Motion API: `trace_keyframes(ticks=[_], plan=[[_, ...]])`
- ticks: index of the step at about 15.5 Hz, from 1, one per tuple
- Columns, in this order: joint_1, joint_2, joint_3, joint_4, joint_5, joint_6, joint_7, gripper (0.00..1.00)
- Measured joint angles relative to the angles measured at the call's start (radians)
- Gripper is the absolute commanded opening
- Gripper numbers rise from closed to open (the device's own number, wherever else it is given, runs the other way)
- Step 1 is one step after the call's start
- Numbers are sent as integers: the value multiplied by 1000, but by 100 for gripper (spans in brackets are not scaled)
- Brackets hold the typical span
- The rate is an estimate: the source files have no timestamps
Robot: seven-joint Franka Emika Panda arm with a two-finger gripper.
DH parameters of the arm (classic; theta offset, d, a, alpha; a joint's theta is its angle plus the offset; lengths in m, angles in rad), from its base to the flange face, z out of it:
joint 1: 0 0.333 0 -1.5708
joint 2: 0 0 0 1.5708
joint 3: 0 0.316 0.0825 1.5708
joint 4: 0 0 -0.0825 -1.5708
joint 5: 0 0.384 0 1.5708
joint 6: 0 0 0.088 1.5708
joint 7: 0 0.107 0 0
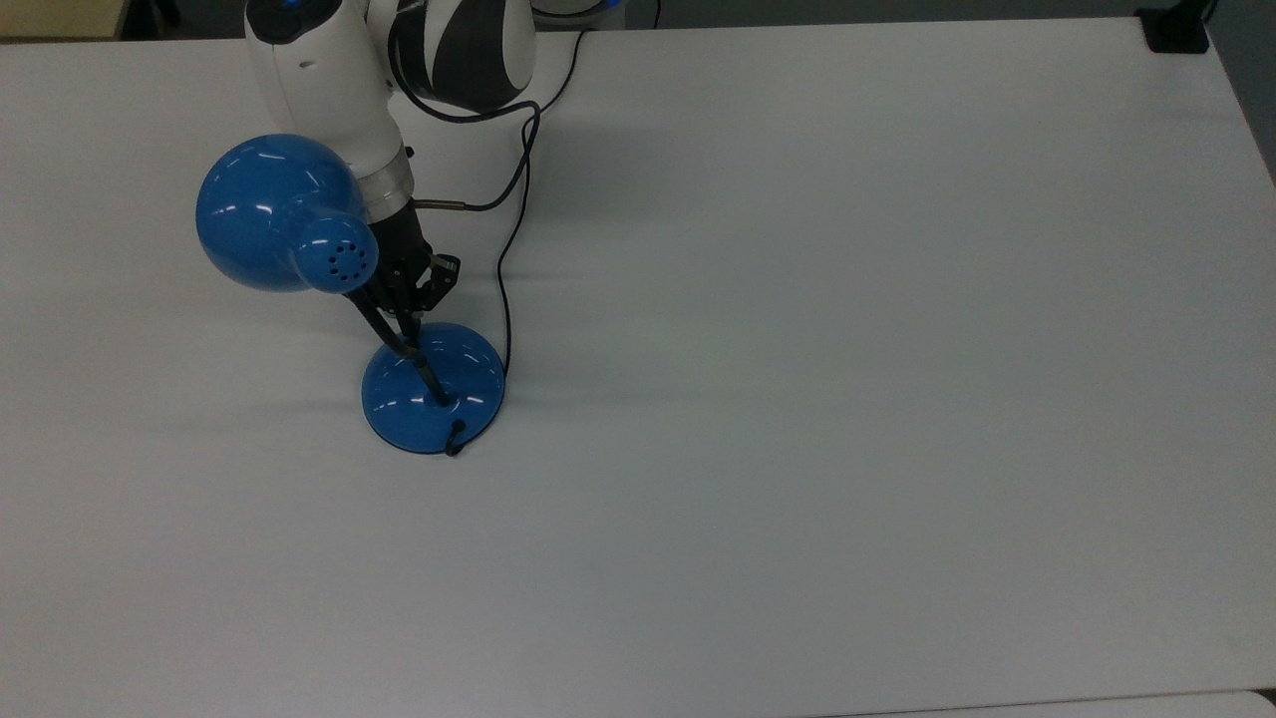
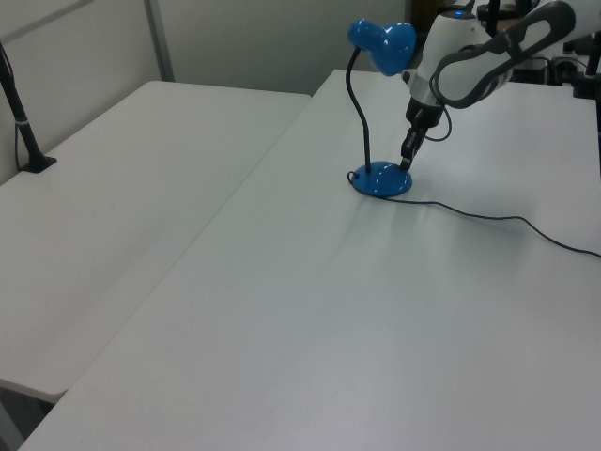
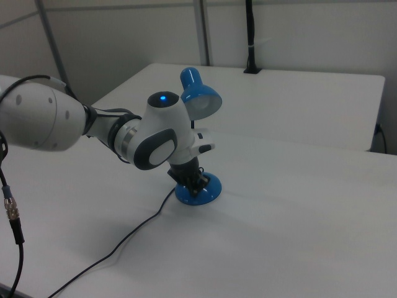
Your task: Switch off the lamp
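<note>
We see the lamp [image 1: 433, 389] standing on the white table [image 1: 847, 349], toward the top view's left, dome base flat, black neck rising to the shade [image 1: 269, 214], which casts no bright pool on the table. Its cord [image 1: 508, 259] runs off toward the arm. The gripper [image 1: 407, 324] points down at the base's upper edge, tip touching or just above it; in the left view it [image 2: 406, 165] is at the base's right side. The jaws are clenched. A second table [image 2: 113, 188] stands at the left view's left.
</note>
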Motion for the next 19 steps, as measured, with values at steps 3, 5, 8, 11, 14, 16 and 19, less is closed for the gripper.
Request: trace_keyframes(ticks=[3,5,8,11,14,16,19], plan=[[-2,-6,-2,1,0,-141,-41,0],[-8,-33,-6,5,0,-241,-76,0],[-23,-113,-14,39,-4,-448,-115,60],[-36,-215,-17,136,-4,-740,-119,100],[-34,-269,-17,199,-7,-837,-119,100],[-23,-297,-17,239,-11,-845,-105,100],[19,-312,-16,297,-17,-846,47,100]])
